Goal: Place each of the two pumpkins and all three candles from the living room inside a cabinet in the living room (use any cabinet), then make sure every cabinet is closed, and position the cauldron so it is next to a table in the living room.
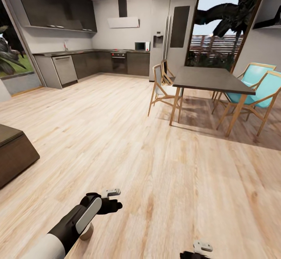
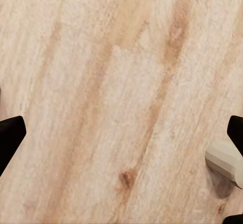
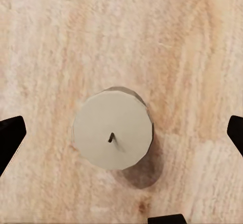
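Right now R gripper hangs wide open, holding nothing, centred over a squat cream-beige round candle upright on the pale wood-plank floor, prob. lined up to grab; L gripper open & empty, another candle just beside it.

I am seeing a pale wood-plank floor stretching across the whole head frame. A squat cream candle is standing upright on the boards at the centre of the right wrist frame, wick up. Another candle is sitting on the planks at the right edge of the left wrist frame, also peeking out at lower left of the head frame.
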`<state>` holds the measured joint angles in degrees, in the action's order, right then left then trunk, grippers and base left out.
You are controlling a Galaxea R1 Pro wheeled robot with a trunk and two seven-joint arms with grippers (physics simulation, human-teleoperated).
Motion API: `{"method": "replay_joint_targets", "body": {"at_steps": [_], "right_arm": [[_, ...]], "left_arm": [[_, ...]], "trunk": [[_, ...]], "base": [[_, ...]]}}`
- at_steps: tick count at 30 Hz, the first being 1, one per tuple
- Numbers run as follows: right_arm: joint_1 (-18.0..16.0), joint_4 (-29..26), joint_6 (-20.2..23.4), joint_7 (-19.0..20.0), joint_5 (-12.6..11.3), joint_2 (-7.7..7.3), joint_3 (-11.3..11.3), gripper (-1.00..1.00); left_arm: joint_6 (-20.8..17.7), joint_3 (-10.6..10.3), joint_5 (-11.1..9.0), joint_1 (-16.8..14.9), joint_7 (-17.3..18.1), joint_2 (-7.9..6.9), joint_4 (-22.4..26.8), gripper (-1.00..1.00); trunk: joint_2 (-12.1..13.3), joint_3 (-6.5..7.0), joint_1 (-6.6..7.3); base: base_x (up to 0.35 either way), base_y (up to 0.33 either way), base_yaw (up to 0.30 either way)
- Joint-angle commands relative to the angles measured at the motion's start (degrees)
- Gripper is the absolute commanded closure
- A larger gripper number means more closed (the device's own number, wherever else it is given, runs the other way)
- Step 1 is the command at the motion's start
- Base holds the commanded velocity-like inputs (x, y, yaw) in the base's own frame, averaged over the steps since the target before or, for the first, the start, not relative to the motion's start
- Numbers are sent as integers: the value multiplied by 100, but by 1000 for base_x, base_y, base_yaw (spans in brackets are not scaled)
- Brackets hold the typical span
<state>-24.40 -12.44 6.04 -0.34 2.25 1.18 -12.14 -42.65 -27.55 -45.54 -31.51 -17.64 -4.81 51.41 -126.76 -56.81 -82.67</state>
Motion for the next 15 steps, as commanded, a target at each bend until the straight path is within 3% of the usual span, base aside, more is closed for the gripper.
{"method": "replay_joint_targets", "body": {"at_steps": [1,8,12,15], "right_arm": [[-6,-24,69,-6,26,32,-34,-100],[-324,-39,524,-253,18,172,-34,-100],[-691,-40,1014,-300,11,201,-34,-100],[-957,-40,1395,-306,10,205,-34,-100]], "left_arm": [[-3,-21,-60,-5,-55,-13,16,-100],[-7,43,-61,-5,-44,-59,65,-100],[-7,285,-48,-5,-32,-79,92,-100],[-7,339,-44,-5,-30,-85,96,-100]], "trunk": [[-44,-23,-22],[-324,-149,-175],[-485,-221,-263],[-605,-275,-329]], "base": [[0,0,0],[0,0,0],[0,0,0],[0,0,0]]}}
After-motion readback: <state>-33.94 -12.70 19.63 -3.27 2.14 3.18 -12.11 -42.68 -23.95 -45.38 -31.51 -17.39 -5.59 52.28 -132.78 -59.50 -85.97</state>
